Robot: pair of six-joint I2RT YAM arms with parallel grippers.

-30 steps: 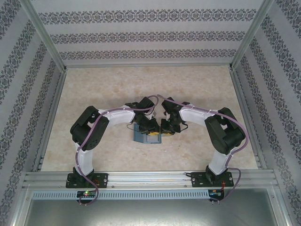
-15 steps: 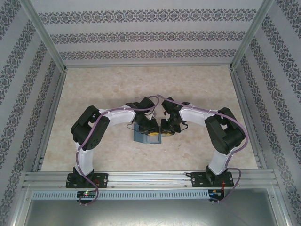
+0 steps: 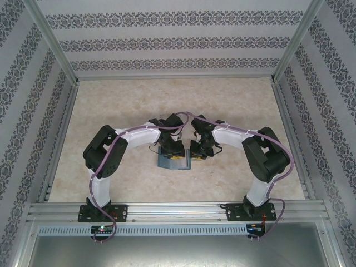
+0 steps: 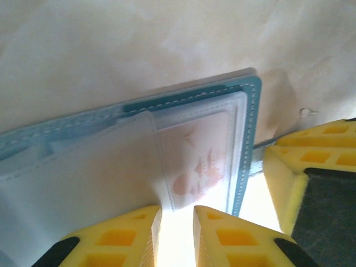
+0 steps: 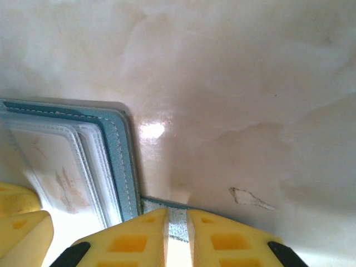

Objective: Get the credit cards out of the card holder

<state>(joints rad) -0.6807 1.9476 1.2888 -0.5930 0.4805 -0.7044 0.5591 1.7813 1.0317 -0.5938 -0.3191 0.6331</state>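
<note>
The card holder [image 3: 168,163] lies open on the counter [image 3: 111,105], midway between the two arms, with both hands down at it.

Handling (estimate): light, soft and floppy. It will likely slide or lift unless one edge is pinned. The clear sleeves [image 4: 83,178] look thin and slick. The credit card [image 4: 203,161] inside, pale with a pink print, should be stiff, so take a card edge at the sleeve mouth, not the sleeve.

State, right hand [image 5: 177,239]: fingers nearly together, pressing down on the strap tab [image 5: 171,218] at the holder's edge. The fingers are not closed on it.

State, left hand [image 4: 178,236]: narrow gap at the sleeve's near edge. Glare fills the gap, so I cannot tell whether anything is pinched.

Views: overhead gives the layout, but the arms cover the fingertips. The left wrist camera gives the sleeve stack and printed card. The right wrist camera gives the strap tab.
</note>
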